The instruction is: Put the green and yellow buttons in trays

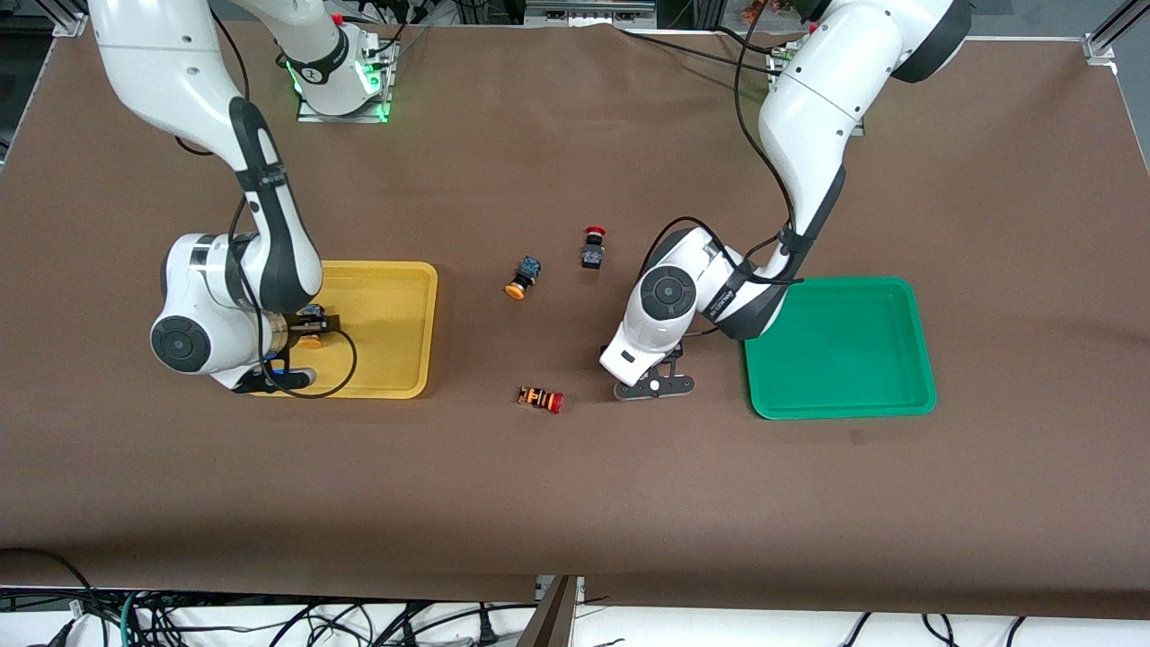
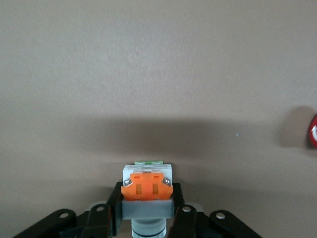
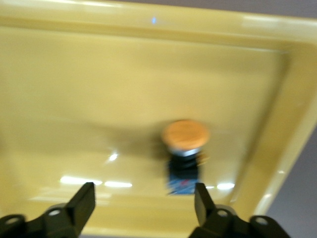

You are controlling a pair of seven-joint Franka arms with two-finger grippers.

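My right gripper (image 1: 308, 331) (image 3: 143, 198) is open over the yellow tray (image 1: 395, 323) (image 3: 148, 74). A black-bodied button with a yellow-orange cap (image 3: 185, 144) (image 1: 312, 341) lies in that tray, just off the fingertips. My left gripper (image 1: 654, 385) (image 2: 147, 194) is shut on a grey-white button with an orange face (image 2: 147, 184), low over the table beside the green tray (image 1: 835, 284). That tray holds nothing. A second black button with a yellow-orange cap (image 1: 522, 277) lies on the table between the trays. No separate green-faced button shows.
A black-bodied red-capped button (image 1: 593, 247) lies near the table's middle. An orange-striped red-capped button (image 1: 541, 399) lies close to my left gripper, on the side toward the right arm's end. Its red cap (image 2: 313, 131) shows in the left wrist view. Brown cloth (image 1: 575, 503) covers the table.
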